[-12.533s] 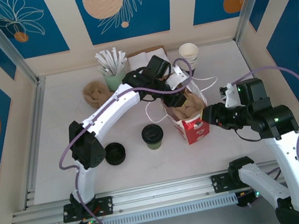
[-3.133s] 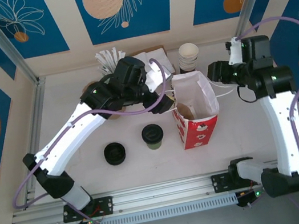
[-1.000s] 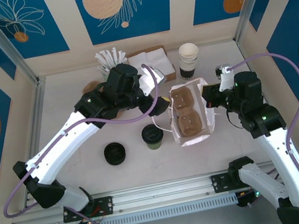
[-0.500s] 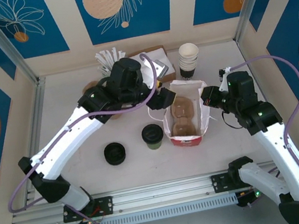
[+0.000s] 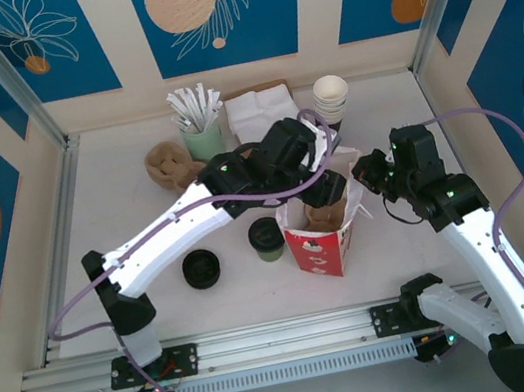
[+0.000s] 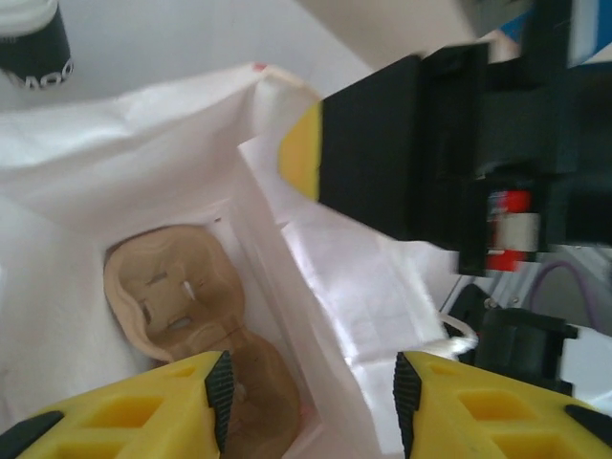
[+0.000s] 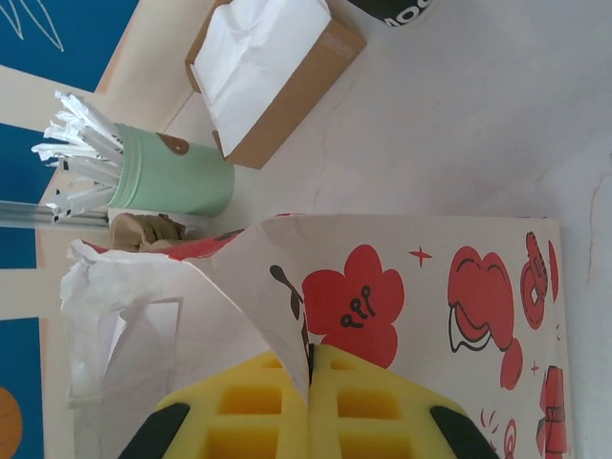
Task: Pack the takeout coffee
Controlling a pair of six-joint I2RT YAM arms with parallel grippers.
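The takeout coffee [image 5: 266,238], a small olive-green cup with a black lid, stands on the table just left of the red-and-white bag [image 5: 317,244]. The bag stands upright and open, with a brown cup carrier [image 6: 177,296] inside it. My left gripper [image 5: 329,186] hangs over the bag's mouth. In the left wrist view its jaws [image 6: 308,397] stand apart, one on each side of the bag's white wall, not pressing it. My right gripper [image 7: 311,368] is shut on the bag's right rim [image 5: 359,182].
A low black stack of lids [image 5: 201,268] lies left of the coffee. At the back stand a green cup of straws [image 5: 201,138], a napkin box [image 5: 261,105], stacked white-rimmed cups [image 5: 331,97] and a spare brown carrier [image 5: 167,164].
The bag has swung from tilted open toward the camera to standing upright. My left gripper moved right, from beside the bag to over its mouth, its jaws narrowing. The right gripper kept its hold.
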